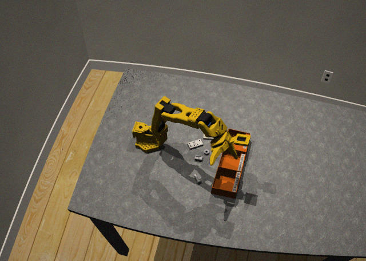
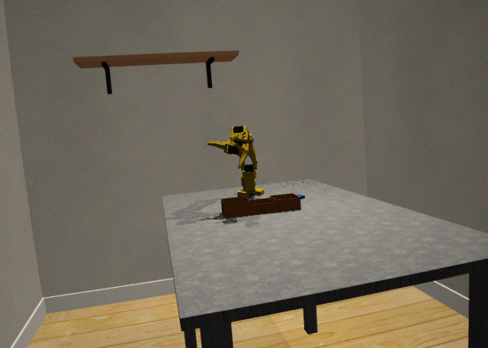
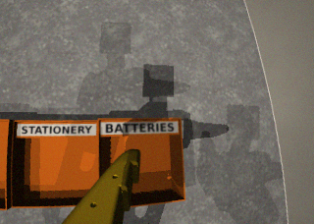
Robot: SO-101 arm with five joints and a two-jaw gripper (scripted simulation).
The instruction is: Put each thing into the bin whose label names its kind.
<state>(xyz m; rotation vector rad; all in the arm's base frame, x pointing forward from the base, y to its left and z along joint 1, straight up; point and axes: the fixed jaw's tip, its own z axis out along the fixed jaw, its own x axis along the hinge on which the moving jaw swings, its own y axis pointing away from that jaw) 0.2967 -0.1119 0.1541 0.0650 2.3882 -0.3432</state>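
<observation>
Orange are the three open-topped bins, standing side by side: the one labelled BATTERIES (image 1: 224,184) (image 2: 234,208) (image 3: 159,177), the one labelled STATIONERY (image 1: 230,162) (image 2: 260,207) (image 3: 59,155), and a third orange bin (image 1: 239,148) (image 2: 287,202) (image 3: 3,165), whose label cannot be read here. The yellow gripper (image 1: 223,160) (image 2: 223,155) (image 3: 130,160) is above the row, its fingers wide apart with nothing between them.

The things to sort lie on the grey table (image 1: 283,163) (image 2: 335,237) (image 3: 49,47), on the arm's side of the bins: a white domino tile with black dots (image 1: 195,143), a small grey ring-shaped piece (image 1: 206,151), a small pale block (image 1: 198,158) and a slim grey piece (image 1: 197,178). A flat white piece (image 1: 208,137) is partly hidden by the arm. In the exterior view, a flat blue object (image 2: 300,196) shows just beyond the row's end. I see nothing in the visible parts of the two labelled bins.

I judge that the step in hand is looking over the labels and choosing a first thing; sorting seems at its beginning. The next move calls for reading the third label, then bringing the open fingers back over one thing and lowering them around it. The small pieces lie near together, so a careless finger could push a neighbour.
</observation>
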